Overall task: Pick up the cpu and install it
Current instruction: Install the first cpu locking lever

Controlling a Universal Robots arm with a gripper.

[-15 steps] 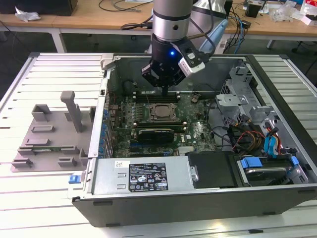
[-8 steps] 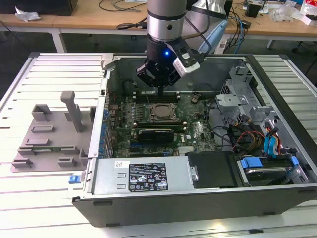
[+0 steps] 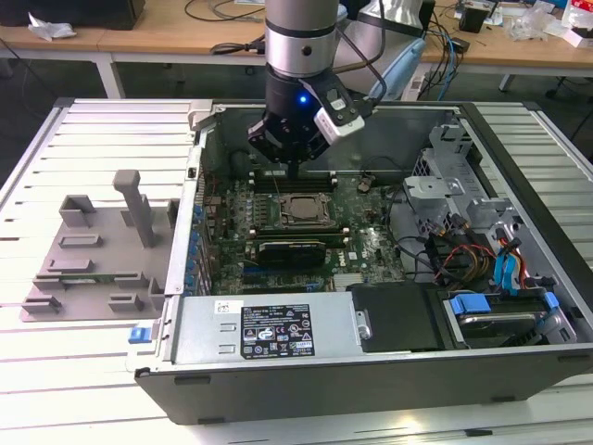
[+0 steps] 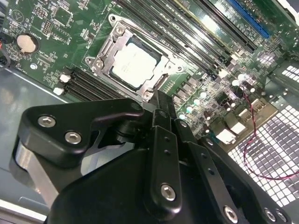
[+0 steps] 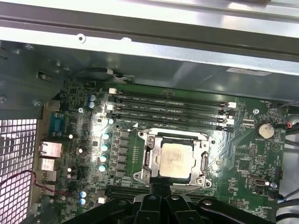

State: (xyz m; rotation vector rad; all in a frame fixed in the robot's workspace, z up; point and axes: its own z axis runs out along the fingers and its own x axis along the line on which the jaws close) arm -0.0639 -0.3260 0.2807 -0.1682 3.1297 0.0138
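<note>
The cpu (image 3: 301, 210) is a square chip with a silver-grey top, lying flat inside the metal socket frame (image 5: 148, 156) on the green motherboard (image 3: 371, 246). Both wrist views show the cpu (image 4: 135, 65) (image 5: 176, 158) seated in that frame. My gripper (image 3: 293, 176) hangs just above the socket's edge, on the side nearer the memory slots. Its black fingers (image 4: 161, 135) are pressed together with nothing between them. The gripper tip (image 5: 162, 189) sits at the socket's edge, apart from the chip.
The open computer case (image 3: 519, 167) walls in the board on all sides. Memory slots (image 5: 170, 109) run beside the socket. A black card (image 3: 292, 250), the power supply (image 3: 278, 329) and cabled drive bays (image 3: 491, 269) crowd the case. A grey fixture tray (image 3: 93, 250) lies on the exterior view's left.
</note>
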